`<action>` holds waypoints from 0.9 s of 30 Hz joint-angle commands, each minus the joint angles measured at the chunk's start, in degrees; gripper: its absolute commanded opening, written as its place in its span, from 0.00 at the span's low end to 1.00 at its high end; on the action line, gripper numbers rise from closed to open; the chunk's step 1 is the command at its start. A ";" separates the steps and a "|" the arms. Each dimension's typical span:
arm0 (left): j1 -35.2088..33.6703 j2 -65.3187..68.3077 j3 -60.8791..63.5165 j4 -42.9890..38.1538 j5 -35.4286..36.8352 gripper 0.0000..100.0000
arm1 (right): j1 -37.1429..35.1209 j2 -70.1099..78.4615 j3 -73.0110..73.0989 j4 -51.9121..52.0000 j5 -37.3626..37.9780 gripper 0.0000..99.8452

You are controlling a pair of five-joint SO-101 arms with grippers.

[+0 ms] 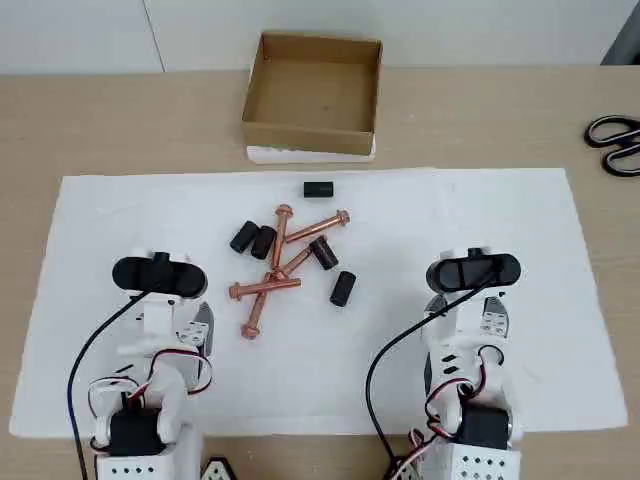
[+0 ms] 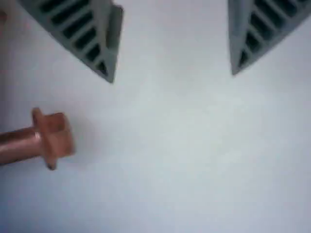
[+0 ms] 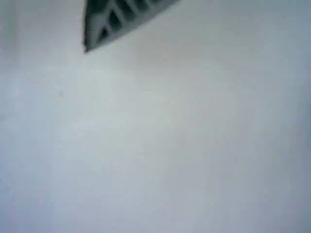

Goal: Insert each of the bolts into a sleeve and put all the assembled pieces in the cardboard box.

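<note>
In the high view, both arms sit folded low at the near edge of the worktop [image 1: 90, 120], side by side and well apart, each tipped forward over a white sheet [image 1: 480, 210]. The left end effector [image 1: 196, 330] points down at the sheet, near the closest of the copper bolts [image 1: 265, 287]. The right end effector [image 1: 493, 318] points down at bare sheet, well apart from the parts. The bolts lie loose and crossing each other at the middle of the sheet, with black sleeves [image 1: 343, 288] scattered among and around them, none fitted together. The cardboard box [image 1: 262, 90] stands open beyond the far edge of the sheet. A pair of scissors [image 1: 615, 145] lies at the far right.

In the left wrist view, the end effector is spread wide, its two fingers [image 2: 92, 39] hanging just above the sheet with nothing between them. One bolt head lies flat beside a finger, not touching it.

In the right wrist view, the end effector hangs close over plain sheet; whether it is wide or narrow cannot be told.
</note>
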State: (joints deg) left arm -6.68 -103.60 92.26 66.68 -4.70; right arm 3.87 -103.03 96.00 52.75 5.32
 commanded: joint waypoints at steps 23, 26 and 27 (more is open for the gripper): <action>1.76 -0.62 -0.13 -1.23 -0.26 0.15 | 0.31 -0.57 0.44 0.13 0.09 0.23; 1.76 -0.62 -0.13 -1.23 -0.26 0.15 | 0.31 -0.57 0.44 0.13 0.09 0.23; 1.76 -0.62 -0.13 -1.23 -0.26 0.15 | 0.31 -0.57 0.44 0.13 0.09 0.23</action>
State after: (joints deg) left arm -5.36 -103.60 92.26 66.68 -4.70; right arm 3.87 -103.03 96.00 52.75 5.32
